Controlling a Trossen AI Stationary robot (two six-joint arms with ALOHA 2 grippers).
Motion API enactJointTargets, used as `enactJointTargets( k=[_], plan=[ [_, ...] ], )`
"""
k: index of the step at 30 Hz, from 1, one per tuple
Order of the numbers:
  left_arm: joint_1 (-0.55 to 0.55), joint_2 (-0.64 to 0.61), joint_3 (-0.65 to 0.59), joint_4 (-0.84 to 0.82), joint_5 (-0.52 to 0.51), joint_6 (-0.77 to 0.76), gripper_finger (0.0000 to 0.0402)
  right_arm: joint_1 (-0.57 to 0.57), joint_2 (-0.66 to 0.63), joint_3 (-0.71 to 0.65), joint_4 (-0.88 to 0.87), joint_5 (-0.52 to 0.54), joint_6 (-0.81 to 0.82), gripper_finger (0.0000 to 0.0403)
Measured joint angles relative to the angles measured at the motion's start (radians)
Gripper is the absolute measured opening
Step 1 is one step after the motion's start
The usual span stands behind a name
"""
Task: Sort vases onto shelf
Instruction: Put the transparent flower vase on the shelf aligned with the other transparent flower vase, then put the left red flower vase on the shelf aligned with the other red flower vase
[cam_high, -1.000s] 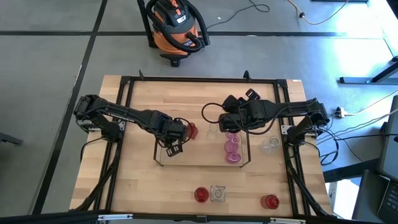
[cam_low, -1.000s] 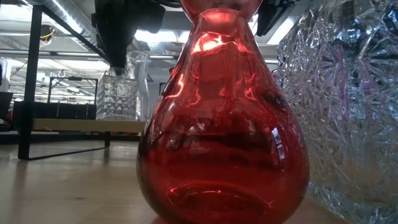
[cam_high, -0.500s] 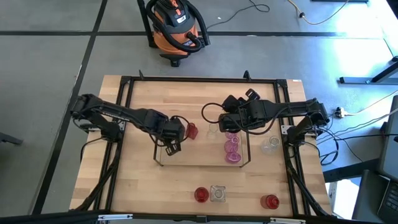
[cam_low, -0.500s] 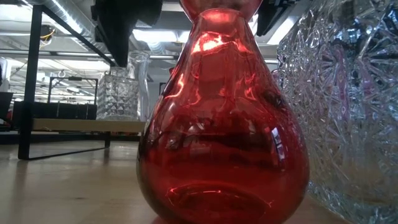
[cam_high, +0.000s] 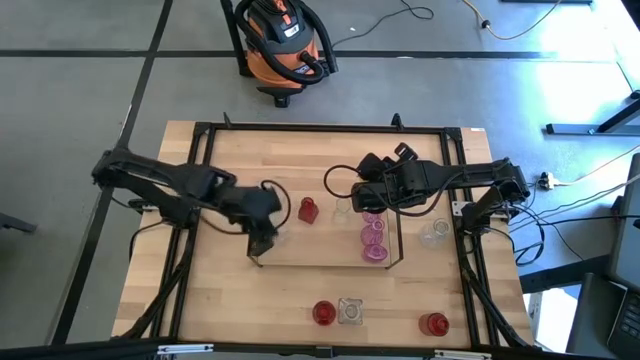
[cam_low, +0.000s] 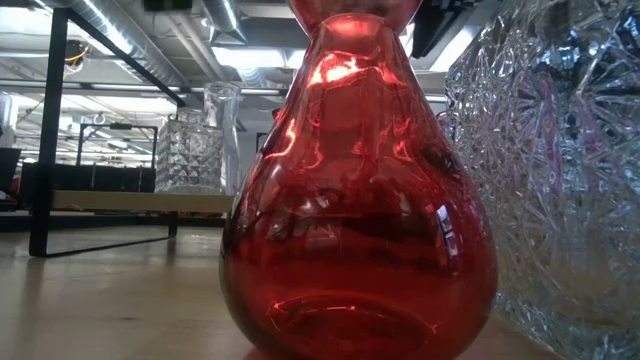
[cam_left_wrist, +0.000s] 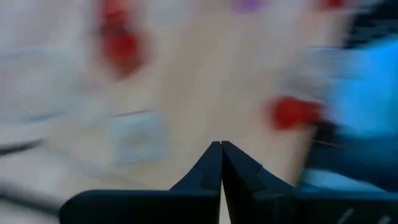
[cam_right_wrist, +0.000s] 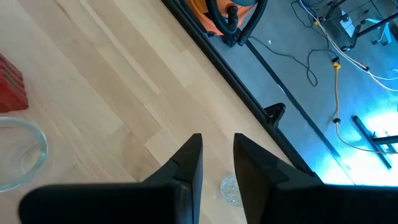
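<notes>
The wire shelf (cam_high: 392, 262) lies mid-table. On it stand a red vase (cam_high: 308, 210), two clear vases (cam_high: 343, 212) and three pink vases (cam_high: 375, 240). A clear vase (cam_high: 433, 235) stands on the table right of the shelf. Near the near edge stand two red vases (cam_high: 323, 313) and a clear one (cam_high: 349, 311). My left gripper (cam_high: 263, 238) is shut and empty over the shelf's left end, left of the red vase; its wrist view (cam_left_wrist: 221, 149) is blurred. My right gripper (cam_high: 362, 197) hovers by the shelf's far side, narrowly open (cam_right_wrist: 217, 149) and empty.
A black frame (cam_high: 320, 128) edges the table. An orange vacuum cleaner (cam_high: 283, 45) stands on the floor past the far edge. In the low view a red vase (cam_low: 360, 200) and a cut-glass vase (cam_low: 560, 170) fill the foreground. Bare wood lies between the shelf and the near vases.
My left gripper has drawn back from the red vase toward the table's left and near side, and has risen out of the low view. The red vase has stayed upright on the shelf. My right arm has kept still.
</notes>
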Motion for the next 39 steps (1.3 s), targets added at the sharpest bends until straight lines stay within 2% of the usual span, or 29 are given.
enactJointTargets(
  k=[2, 4, 9, 14, 19, 26, 31, 39],
  plan=[
    [-0.033, -0.029, 0.0, 0.11, 0.108, 0.034, 0.0, 0.0, 0.0, 0.0, 0.006, 0.0, -0.014, 0.0074],
    [-0.08, -0.038, 0.001, 0.228, 0.174, 0.043, 0.0, 0.0, 0.0, 0.0, 0.022, 0.0, -0.044, 0.0074],
    [-0.198, 0.022, 0.001, 0.366, 0.171, 0.038, 0.0, 0.0, 0.0, 0.0, 0.042, -0.017, -0.123, 0.0074],
    [-0.251, 0.15, 0.001, 0.417, 0.179, -0.071, 0.0, 0.0, -0.008, -0.001, 0.042, -0.052, -0.17, 0.0074],
    [-0.248, 0.245, 0.001, 0.585, 0.177, -0.113, 0.0, 0.001, -0.041, -0.001, 0.056, -0.096, -0.232, 0.0074],
    [-0.208, 0.293, 0.0, 0.586, 0.163, -0.243, 0.0, 0.001, -0.095, -0.001, 0.057, -0.097, -0.306, 0.0074],
    [-0.153, 0.291, 0.0, 0.583, 0.194, -0.234, 0.0002, 0.001, -0.142, -0.001, 0.042, -0.097, -0.308, 0.0074],
    [-0.12, 0.291, -0.004, 0.587, 0.229, -0.179, 0.0065, 0.001, -0.219, -0.001, -0.009, -0.1, -0.295, 0.0074]
  ],
)
